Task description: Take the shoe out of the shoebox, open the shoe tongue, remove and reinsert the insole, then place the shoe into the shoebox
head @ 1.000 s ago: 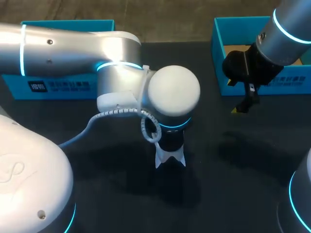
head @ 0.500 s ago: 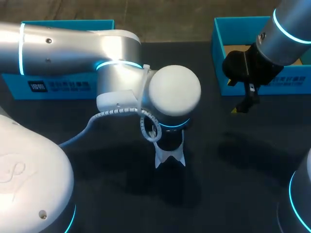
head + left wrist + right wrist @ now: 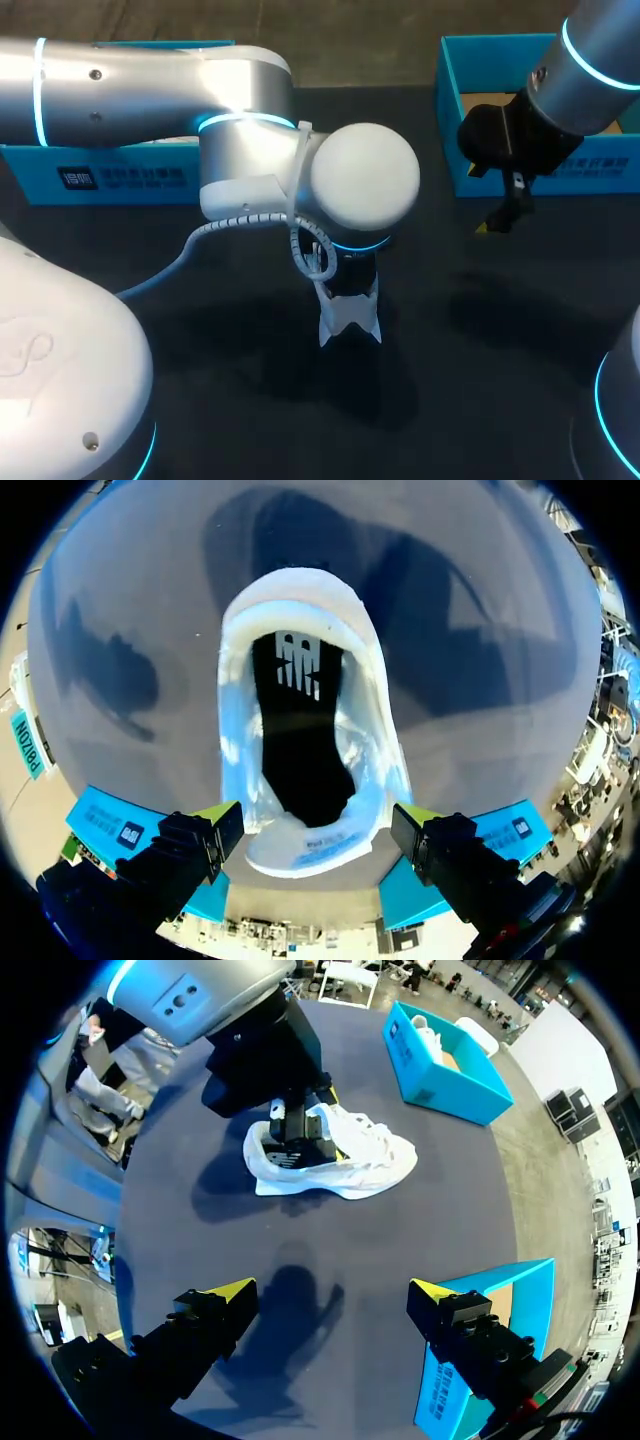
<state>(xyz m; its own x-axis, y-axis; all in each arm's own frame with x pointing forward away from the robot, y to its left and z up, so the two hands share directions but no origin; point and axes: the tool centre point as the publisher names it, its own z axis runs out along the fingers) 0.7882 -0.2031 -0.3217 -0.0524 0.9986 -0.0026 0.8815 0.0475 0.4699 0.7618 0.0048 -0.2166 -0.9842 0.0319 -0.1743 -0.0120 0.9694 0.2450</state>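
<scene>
head view: left arm (image 3: pixel 365 180) parked right over the white shoe (image 3: pixel 350 322) mid-desk (image 3: pixel 480 340). The right gripper (image 3: pixel 503 216) hangs just in front of the teal shoebox (image 3: pixel 447 110).
left wrist view: left gripper (image 3: pixel 318 820) has its fingers spread wide, one on each side of the shoe's (image 3: pixel 372 730) tongue. Can't tell if they touch it. The black insole (image 3: pixel 300 740) is inside.
right wrist view: right gripper's (image 3: pixel 333 1295) fingers are spread too, with only bare desk between them. The shoe (image 3: pixel 350 1165) is well ahead, and the shoebox (image 3: pixel 500 1305) is just beside one finger.
vs earlier: the left arm's wrist nudged up a bit. Shoe and right arm are in the same spot.
</scene>
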